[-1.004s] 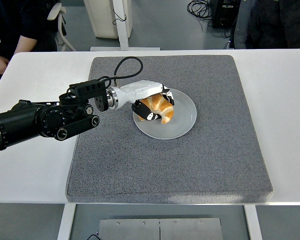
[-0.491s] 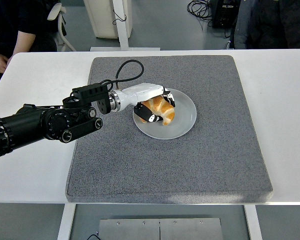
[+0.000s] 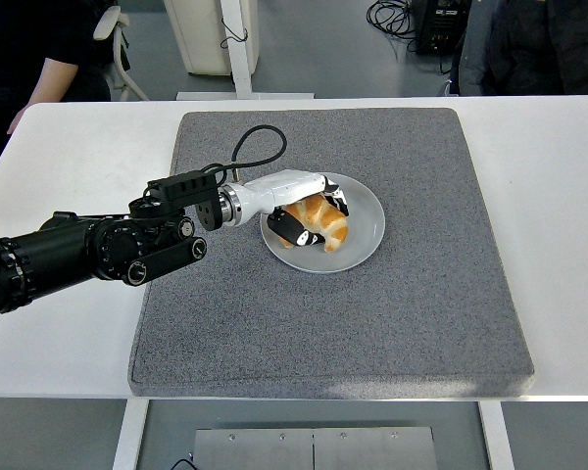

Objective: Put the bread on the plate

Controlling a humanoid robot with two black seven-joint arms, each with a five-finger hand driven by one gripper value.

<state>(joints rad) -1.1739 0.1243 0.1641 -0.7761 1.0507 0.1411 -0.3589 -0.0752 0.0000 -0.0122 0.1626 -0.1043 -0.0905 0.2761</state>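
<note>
White bench (image 3: pixel 568 245) spanning the frame, carrying a large grey mat (image 3: pixel 372 313) at centre, with a person's dark sleeve (image 3: pixel 49 59) at the upper left and a cabinet base (image 3: pixel 216 39) on the floor at top centre. Black left arm (image 3: pixel 78 257) entering from the left edge and crossing onto the mat, black cable (image 3: pixel 255 137) looping above its wrist, white-shelled left hand (image 3: pixel 309 208) reaching over the left part of the pale plate (image 3: pixel 367 230) just above frame centre. Fingers curled around the golden bread (image 3: pixel 328 223), gripping it, bread lying on the plate's left half.
</note>
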